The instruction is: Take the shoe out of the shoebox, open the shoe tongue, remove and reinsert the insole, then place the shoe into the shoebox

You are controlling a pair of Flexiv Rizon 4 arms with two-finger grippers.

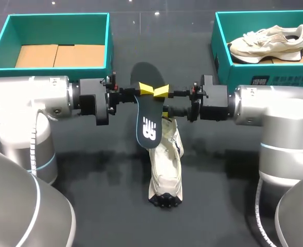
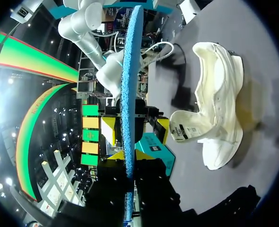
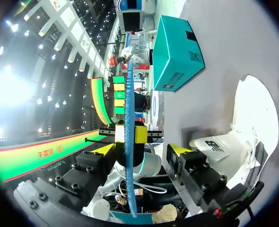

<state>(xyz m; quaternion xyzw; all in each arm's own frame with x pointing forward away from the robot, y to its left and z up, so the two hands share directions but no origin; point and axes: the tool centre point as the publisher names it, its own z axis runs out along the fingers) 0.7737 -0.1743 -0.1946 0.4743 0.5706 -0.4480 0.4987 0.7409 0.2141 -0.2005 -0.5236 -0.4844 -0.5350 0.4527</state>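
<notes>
Our left pincer [image 1: 145, 89] is clamped on the insole [image 1: 148, 121], holding it up off the desk [image 1: 100, 206]. Our right pincer [image 1: 161, 92] meets it from the opp. side, fingers wide either side of the insole, not gripping. The shoe [image 1: 166, 165] lies on the desk just below, tongue folded open.

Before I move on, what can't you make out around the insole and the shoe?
Head view: the insole covers part of the shoe's opening; its inside is hidden.
Both wrist views: the insole shows edge-on, so its faces are unseen.
Right wrist view: the right fingers block part of the shoe.
</notes>
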